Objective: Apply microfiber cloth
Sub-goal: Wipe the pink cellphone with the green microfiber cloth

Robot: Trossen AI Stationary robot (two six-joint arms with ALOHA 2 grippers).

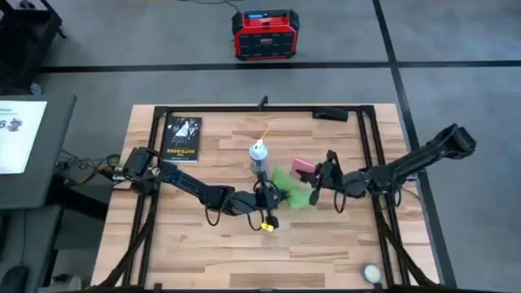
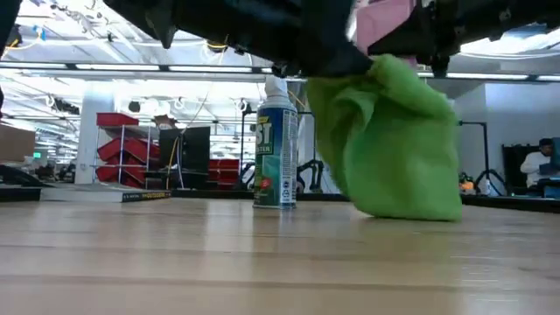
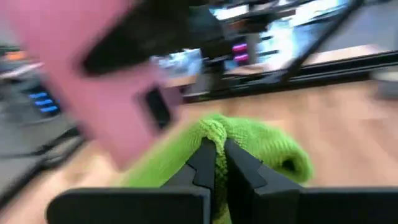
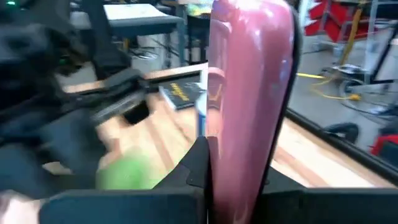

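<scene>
**benchwatcher:** So where's the microfiber cloth (image 1: 291, 189) sitting?

**armnerd:** Not really sitting. It's around the middle of the wooden table (image 1: 203, 252), just beside the spray can (image 1: 259, 157). The left gripper (image 3: 216, 163) has its fingers pinched tight on a fold of the lime-green fabric. From the low view the cloth (image 2: 389, 144) hangs down in a bunch, and its bottom edge looks to be touching the tabletop or just about.

**benchwatcher:** And the other arm?

**armnerd:** The right gripper (image 4: 239, 158) is closed on a pink phone (image 4: 250, 93), holding it on edge between its fingers. From above, the phone (image 1: 303, 168) is right next to the cloth, with both grippers close together over the centre.

**benchwatcher:** Anything else on the table?

**armnerd:** A black book (image 1: 180, 136) with yellow lettering lies near the far left corner, well apart from the action. There's a red and black box (image 1: 265, 35) on the floor beyond the table.
</scene>
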